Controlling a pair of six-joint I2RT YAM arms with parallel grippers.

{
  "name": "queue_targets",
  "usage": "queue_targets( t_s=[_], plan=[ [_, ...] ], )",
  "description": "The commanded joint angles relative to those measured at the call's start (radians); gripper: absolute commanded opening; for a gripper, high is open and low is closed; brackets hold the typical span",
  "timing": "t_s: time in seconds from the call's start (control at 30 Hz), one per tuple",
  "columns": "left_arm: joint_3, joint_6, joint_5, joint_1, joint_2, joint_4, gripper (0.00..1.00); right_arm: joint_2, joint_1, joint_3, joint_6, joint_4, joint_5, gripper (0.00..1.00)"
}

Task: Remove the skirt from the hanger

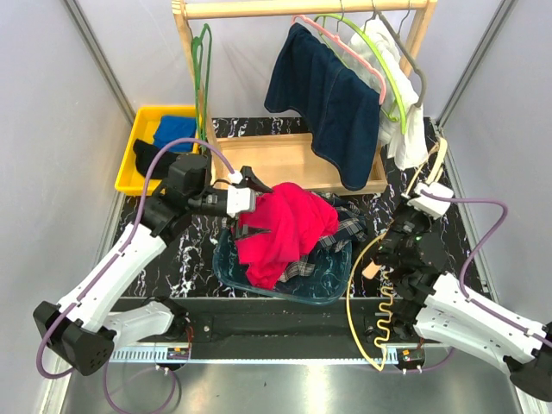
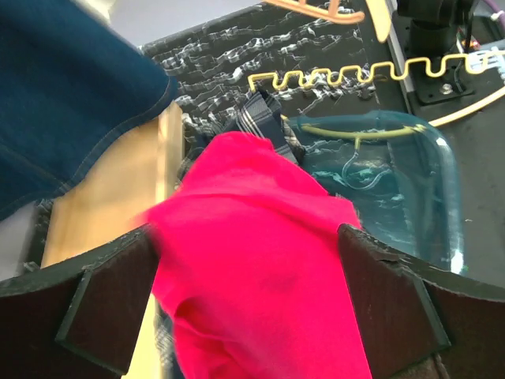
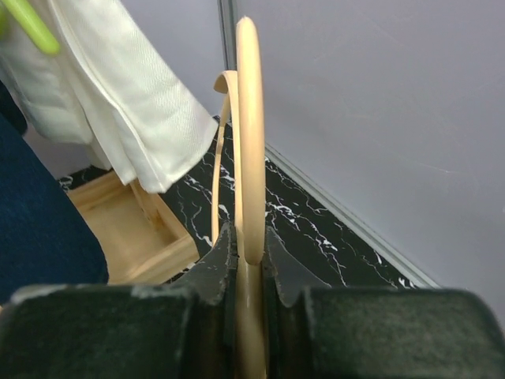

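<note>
Black marbled tabletop (image 1: 164,259), pale grey walls round it, wooden rack (image 1: 302,9) across the back.

Containers first. Yellow bin (image 1: 128,168) at far left, w/ a blue cloth (image 1: 177,131) and sth black in it. Wooden tray (image 1: 285,159) sits under the rack. Clear teal tub (image 1: 259,289) at front centre holds a red T-shirt (image 1: 280,228) heaped on a plaid shirt (image 1: 341,228), both spilling over the rim.

Skirt (image 1: 332,108) hangs on the pink hanger (image 1: 345,53), which is hooked on the rack, w/ the hem dangling over the tray's right part. Just right of it are a green hanger (image 1: 384,73) carrying a white garment (image 1: 404,125) and a grey hanger (image 1: 405,52).

My left gripper (image 2: 248,300) is above the tub's back-left side, fingers spread wide. The red T-shirt lies below and between them; can't tell if it touches either pad. The skirt is beyond it and to the right, well apart. In the wrist view the hem shows upper left, over the tray.

My right gripper (image 3: 249,241) is by the table's right edge, pressed together on a beige hanger (image 3: 249,118), pinching its thin bar, which stands upright out of the jaws. The skirt is to its left, near but not touching.

Yellow hanger with a wavy bar runs along the front right, beside the tub.
</note>
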Motion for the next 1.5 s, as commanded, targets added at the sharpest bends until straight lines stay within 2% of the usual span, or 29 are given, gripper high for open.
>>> queue_targets(
  t_s=[0.0, 0.03, 0.07, 0.13, 0.17, 0.3, 0.43, 0.53, 0.6, 0.67, 0.7, 0.73, 0.77, 0.83, 0.9, 0.93, 0.97, 1.1, 1.17, 1.2, 1.27, 1.3, 1.33, 1.4, 1.47],
  plan=[
    [0.088, -0.077, -0.066, -0.005, -0.01, 0.029, 0.99, -0.008, 0.013, -0.039, 0.044, 0.072, 0.224, 0.17],
    [0.099, -0.071, -0.071, -0.003, -0.012, 0.028, 0.99, -0.013, 0.013, -0.038, 0.039, 0.072, 0.224, 0.2],
    [0.111, -0.068, -0.075, -0.003, -0.012, 0.035, 0.99, -0.016, 0.013, -0.036, 0.034, 0.073, 0.224, 0.29],
    [0.142, -0.072, -0.077, -0.003, -0.007, 0.04, 0.99, -0.031, 0.013, -0.027, 0.024, 0.075, 0.224, 0.36],
    [0.154, -0.088, -0.078, -0.003, -0.007, 0.046, 0.99, -0.036, 0.011, -0.021, 0.011, 0.075, 0.224, 0.44],
    [0.234, -0.129, -0.075, -0.002, 0.011, 0.067, 0.99, -0.06, 0.011, 0.019, -0.041, 0.073, 0.224, 0.61],
    [0.297, -0.175, -0.091, 0.0, 0.039, 0.116, 0.99, -0.044, 0.013, 0.123, -0.099, 0.067, 0.222, 0.64],
    [0.361, -0.25, -0.111, 0.017, 0.088, 0.164, 0.99, 0.025, 0.021, 0.311, -0.134, 0.033, 0.192, 0.67],
    [0.411, -0.383, -0.115, 0.043, 0.115, 0.224, 0.99, 0.111, 0.033, 0.407, -0.168, 0.007, 0.163, 0.68],
    [0.445, -0.527, -0.091, 0.096, 0.166, 0.279, 0.99, 0.229, 0.059, 0.597, -0.129, -0.081, 0.089, 0.72],
    [0.482, -0.578, -0.083, 0.116, 0.183, 0.299, 0.99, 0.272, 0.065, 0.673, -0.084, -0.264, 0.048, 0.73],
    [0.498, -0.626, -0.075, 0.152, 0.216, 0.317, 0.99, 0.321, 0.068, 0.856, -0.02, -0.396, -0.063, 0.74],
    [0.527, -0.699, -0.05, 0.17, 0.23, 0.353, 0.99, 0.417, 0.07, 0.952, 0.117, -0.639, -0.136, 0.75],
    [0.55, -0.808, -0.007, 0.212, 0.263, 0.388, 0.99, 0.505, 0.068, 1.145, 0.099, -0.646, -0.345, 0.76],
    [0.561, -0.853, 0.023, 0.241, 0.269, 0.408, 0.99, 0.649, 0.051, 1.27, 0.035, -0.613, -0.428, 0.77],
    [0.556, -0.87, 0.046, 0.248, 0.26, 0.413, 0.99, 0.697, 0.042, 1.385, -0.001, -0.613, -0.501, 0.76],
    [0.539, -0.872, 0.055, 0.255, 0.252, 0.41, 0.99, 0.778, 0.028, 1.43, -0.027, -0.608, -0.538, 0.77],
    [0.45, -0.846, 0.078, 0.293, 0.173, 0.41, 0.99, 0.921, -0.034, 1.611, -0.099, -0.605, -0.737, 0.76],
    [0.397, -0.81, 0.076, 0.314, 0.123, 0.402, 0.99, 0.982, -0.08, 1.681, -0.058, -0.657, -0.8, 0.76],
    [0.384, -0.803, 0.075, 0.322, 0.111, 0.402, 0.99, 1.004, -0.147, 1.767, -0.021, -0.693, -0.865, 0.76],
    [0.373, -0.78, 0.078, 0.339, 0.094, 0.378, 0.99, 1.073, -0.232, 1.867, 0.149, -0.855, -0.963, 0.76],
    [0.375, -0.772, 0.08, 0.344, 0.09, 0.362, 0.99, 1.094, -0.324, 1.942, 0.203, -0.887, -1.036, 0.76],
    [0.376, -0.757, 0.077, 0.348, 0.086, 0.345, 0.99, 1.139, -0.361, 1.976, 0.299, -0.917, -1.069, 0.77],
    [0.373, -0.744, 0.075, 0.357, 0.08, 0.338, 0.99, 1.188, -0.435, 2.075, 0.362, -0.993, -1.121, 0.78],
    [0.37, -0.735, 0.076, 0.364, 0.077, 0.328, 0.99, 1.227, -0.455, 2.11, 0.409, -1.046, -1.166, 0.78]
  ],
)
